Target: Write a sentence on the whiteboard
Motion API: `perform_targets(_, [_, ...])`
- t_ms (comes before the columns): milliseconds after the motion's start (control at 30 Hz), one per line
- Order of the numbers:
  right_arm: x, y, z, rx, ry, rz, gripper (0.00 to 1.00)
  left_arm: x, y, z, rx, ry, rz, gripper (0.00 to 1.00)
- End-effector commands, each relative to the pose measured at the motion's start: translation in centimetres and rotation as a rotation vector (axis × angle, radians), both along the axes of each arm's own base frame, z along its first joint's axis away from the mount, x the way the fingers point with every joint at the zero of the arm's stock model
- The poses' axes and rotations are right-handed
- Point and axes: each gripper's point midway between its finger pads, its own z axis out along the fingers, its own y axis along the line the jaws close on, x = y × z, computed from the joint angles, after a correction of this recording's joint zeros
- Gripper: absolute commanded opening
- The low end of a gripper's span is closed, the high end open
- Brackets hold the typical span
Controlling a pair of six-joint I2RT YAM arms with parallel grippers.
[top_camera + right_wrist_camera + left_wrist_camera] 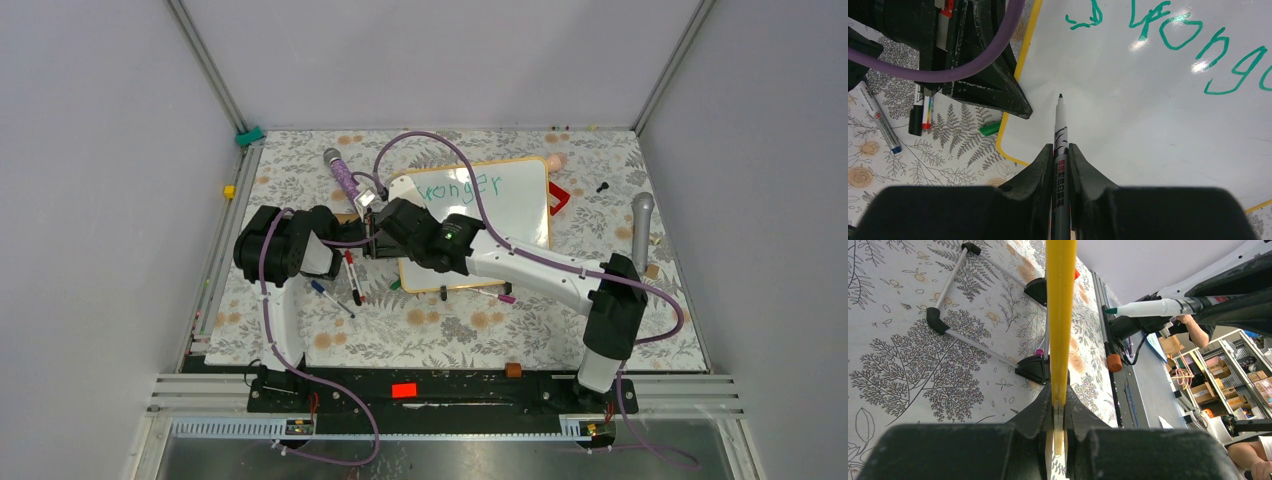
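The whiteboard (pixel 515 225) is propped up on a stand over the floral table; its orange-tan frame runs edge-on up the left wrist view (pixel 1060 315). Green letters of the sentence, "Stronger" (pixel 1193 42), fill the top line; in the top view "onger" (pixel 465 186) shows. No second line shows. My left gripper (pixel 370 238) is shut on the board's left frame edge (pixel 1059 390). My right gripper (pixel 1060 147) is shut on a green-tipped marker (pixel 1061 125). Its tip hovers at the bare board under the first letters, left side. The marker also shows in the left wrist view (pixel 1153 307).
A green cap (pixel 989 128) lies by the board's left edge. Loose markers (pixel 352 275) (pixel 325 293) lie left of the board and a pink-capped one (pixel 500 296) at its near edge. A purple microphone (pixel 343 175), a grey microphone (pixel 641 225) and a red object (pixel 558 197) flank it.
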Motion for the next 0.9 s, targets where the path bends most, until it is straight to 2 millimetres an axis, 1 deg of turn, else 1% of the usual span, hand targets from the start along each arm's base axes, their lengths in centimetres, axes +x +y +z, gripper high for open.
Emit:
perform_targets(0, [0.3, 0.6, 0.8, 0.028, -0.041, -0.033, 0.00, -0.5, 0.2, -0.1, 0.005, 0.034, -0.020, 0.00])
perform_targets(400, [0.2, 0.7, -0.9, -0.007, -0.019, -0.028, 0.00, -0.4, 0.2, -0.3, 0.005, 0.035, -0.019, 0.00])
perform_targets(567, [0.4, 1.0, -1.5, -0.023, -0.018, -0.028, 0.00, -0.4, 0.2, -0.3, 0.005, 0.036, -0.019, 0.00])
perform_targets(867, [0.7, 0.8, -2.6, -0.080, -0.003, -0.053, 0.00, -0.4, 0.2, -0.3, 0.005, 0.037, -0.017, 0.00])
